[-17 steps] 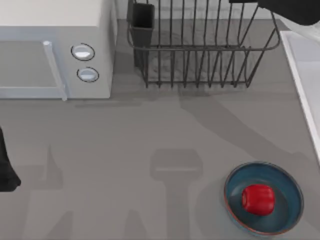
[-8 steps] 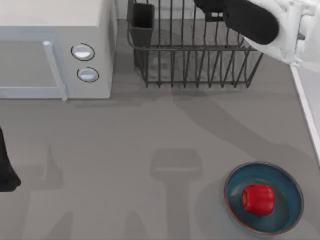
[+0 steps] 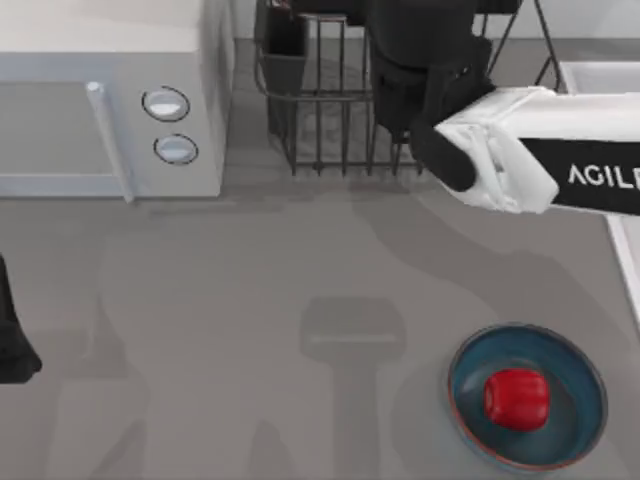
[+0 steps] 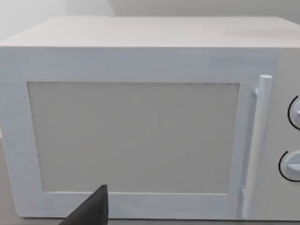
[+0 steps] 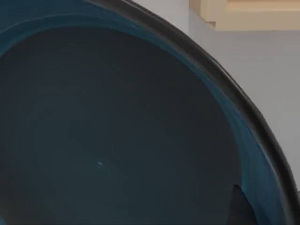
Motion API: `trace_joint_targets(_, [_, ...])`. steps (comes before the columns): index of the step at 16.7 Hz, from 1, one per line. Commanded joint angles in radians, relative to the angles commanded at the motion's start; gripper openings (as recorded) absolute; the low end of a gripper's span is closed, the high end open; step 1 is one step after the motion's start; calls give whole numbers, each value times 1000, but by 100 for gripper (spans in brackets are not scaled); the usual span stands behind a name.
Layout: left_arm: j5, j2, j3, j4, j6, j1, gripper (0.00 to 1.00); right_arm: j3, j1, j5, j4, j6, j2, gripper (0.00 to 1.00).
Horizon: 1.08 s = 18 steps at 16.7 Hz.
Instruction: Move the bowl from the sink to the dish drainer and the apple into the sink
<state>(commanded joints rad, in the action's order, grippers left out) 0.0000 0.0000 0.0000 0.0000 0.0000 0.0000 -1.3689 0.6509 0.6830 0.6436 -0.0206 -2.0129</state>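
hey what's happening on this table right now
The right arm reaches over the dish drainer at the back of the table. Its wrist view looks closely into the bowl. The apple sits on the wide blue dish at front right, not yet in the sink. The left arm is parked at the left edge.

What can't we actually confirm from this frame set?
- Right gripper's grip: in the top view the right arm hides it over the dish drainer.
- Bowl: the right wrist view has its inside only; edges cut off the rest.
- Sink: cut off at the top view's right edge.
- Left gripper: a dark tip in the left wrist view, before the microwave.
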Motion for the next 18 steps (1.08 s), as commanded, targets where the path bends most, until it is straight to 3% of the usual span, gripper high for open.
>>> trace_joint_targets(7, [0,0,0,0,0,0,100,36,-19,-18,57,3,-32,0])
trace_joint_targets(18, [0,0,0,0,0,0,100,36,-19,-18,57,3,-32,83])
